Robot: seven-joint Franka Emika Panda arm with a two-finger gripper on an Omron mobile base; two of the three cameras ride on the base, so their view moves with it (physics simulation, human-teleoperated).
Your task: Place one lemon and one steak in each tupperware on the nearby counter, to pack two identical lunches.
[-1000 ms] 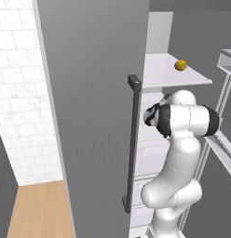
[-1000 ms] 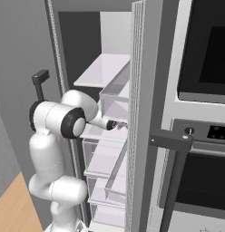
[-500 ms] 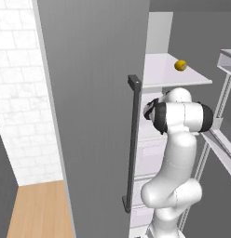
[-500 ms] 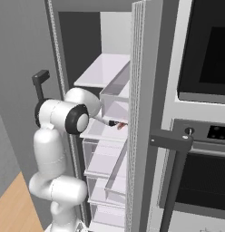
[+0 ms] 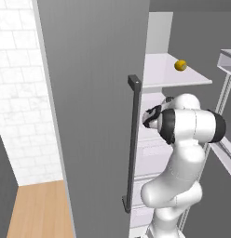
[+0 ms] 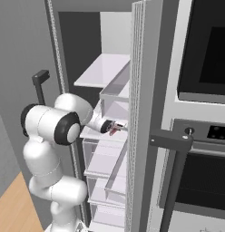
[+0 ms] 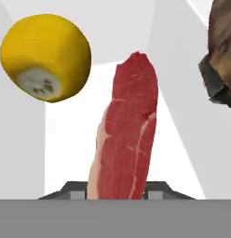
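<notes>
Steak (image 7: pixel 126 135) is standing on edge between the gripper (image 7: pixel 115 188) fingers, which are closing narrow on its lower end inside the fridge; in the right base view the gripper (image 6: pixel 115 128) is reaching onto a middle fridge shelf (image 6: pixel 101 135) with the red meat at its tip. A cut lemon (image 7: pixel 46 56) is sitting just beside the steak, apart from it. Another lemon (image 5: pixel 180 65) is lying near the right edge of the upper shelf (image 5: pixel 168 76). The open fridge door (image 5: pixel 96 111) is crowding the arm's left side.
</notes>
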